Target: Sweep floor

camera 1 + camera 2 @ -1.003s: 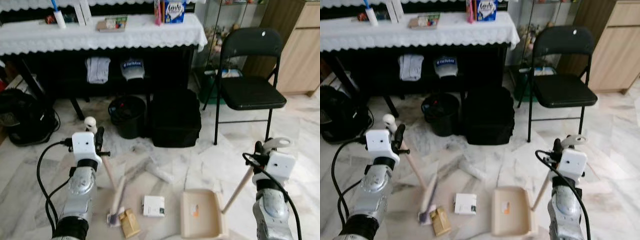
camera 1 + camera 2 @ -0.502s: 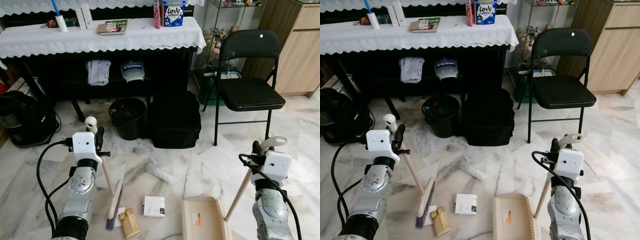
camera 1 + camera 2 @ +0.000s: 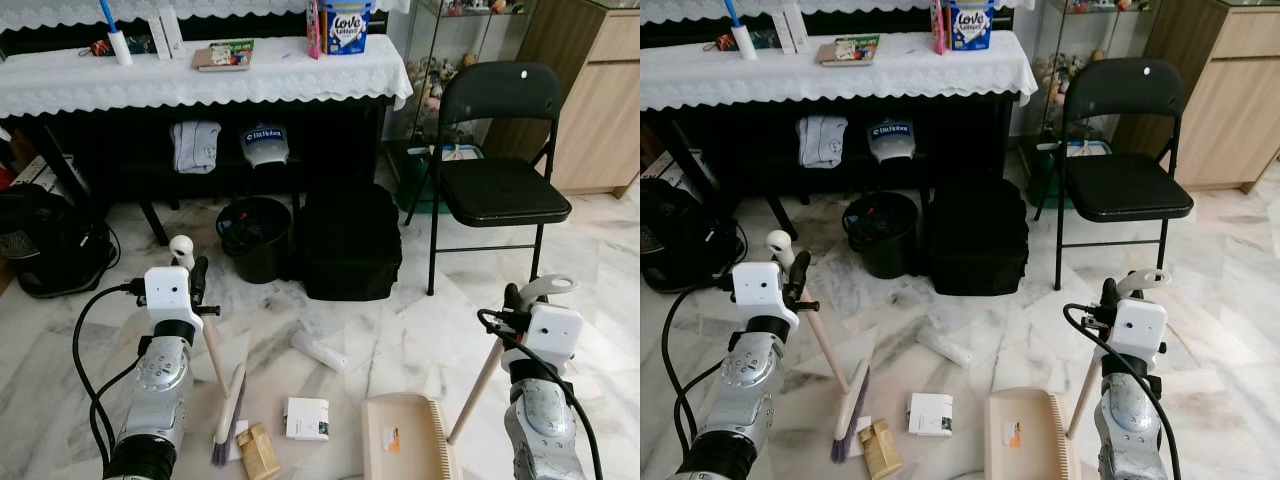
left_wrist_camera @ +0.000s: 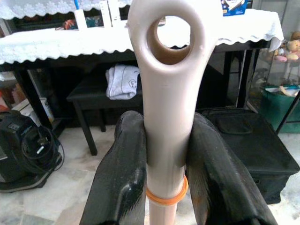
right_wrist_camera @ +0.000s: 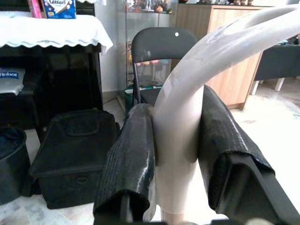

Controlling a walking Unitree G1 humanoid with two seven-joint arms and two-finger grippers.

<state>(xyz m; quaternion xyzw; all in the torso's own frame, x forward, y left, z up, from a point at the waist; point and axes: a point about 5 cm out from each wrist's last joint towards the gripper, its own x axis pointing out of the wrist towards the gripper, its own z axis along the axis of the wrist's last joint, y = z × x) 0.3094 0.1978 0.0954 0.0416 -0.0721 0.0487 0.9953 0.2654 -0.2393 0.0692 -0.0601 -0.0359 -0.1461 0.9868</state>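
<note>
Left gripper [image 4: 166, 154] pinches the broom [image 3: 226, 400] handle; bristles on the marble floor [image 3: 60, 360] — brown packet [image 3: 258, 452] and white box [image 3: 307, 418] just beside them. Right gripper [image 5: 176, 140] clamps the dustpan [image 3: 405, 440] handle; pan flat, right of the white box.

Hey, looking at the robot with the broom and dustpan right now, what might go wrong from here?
The broom head sits beside the brown packet; a stroke might push it past the dustpan, which lies off to the right. The white box and the white roll lie between and may scatter toward the black bag.
</note>
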